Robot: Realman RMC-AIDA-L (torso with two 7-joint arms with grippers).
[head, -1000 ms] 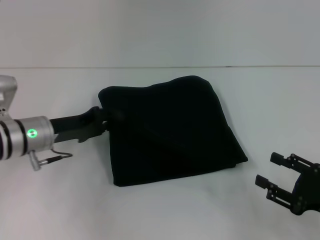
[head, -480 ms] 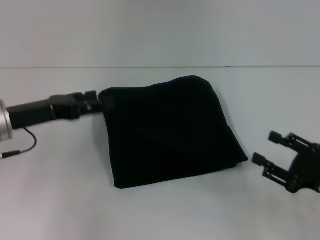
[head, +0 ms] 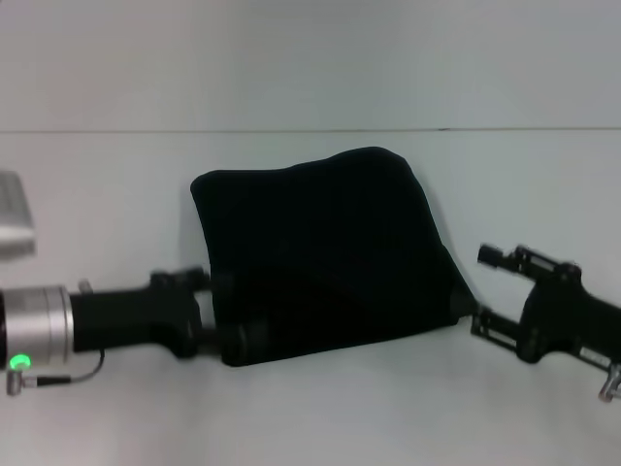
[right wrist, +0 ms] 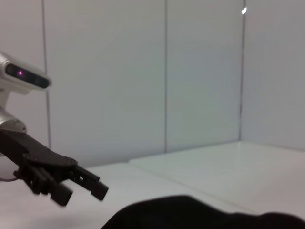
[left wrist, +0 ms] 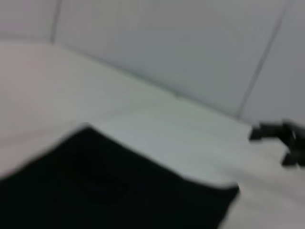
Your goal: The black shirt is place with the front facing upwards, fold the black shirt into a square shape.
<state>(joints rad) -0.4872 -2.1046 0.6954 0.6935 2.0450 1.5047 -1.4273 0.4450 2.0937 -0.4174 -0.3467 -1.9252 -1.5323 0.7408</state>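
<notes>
Both grippers have closed in: left gripper (head: 228, 335) and open-jawed right gripper (head: 482, 291) flank the black shirt (head: 325, 248).

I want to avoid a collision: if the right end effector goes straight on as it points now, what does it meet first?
Most likely the shirt: the right end effector points at its near right corner, still well above it, though depth is unclear.

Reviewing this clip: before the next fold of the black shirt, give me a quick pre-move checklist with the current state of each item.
1. black shirt folded into a compact, roughly square bundle: ok.
2. Bundle lying on the white table, away from its edges: ok.
3. left tool at the near left corner: ok.
4. right tool at the near right corner: ok.
5. Either tool gripping cloth: cannot tell.
6. Printed front visible: not ok, only plain black shows.
</notes>
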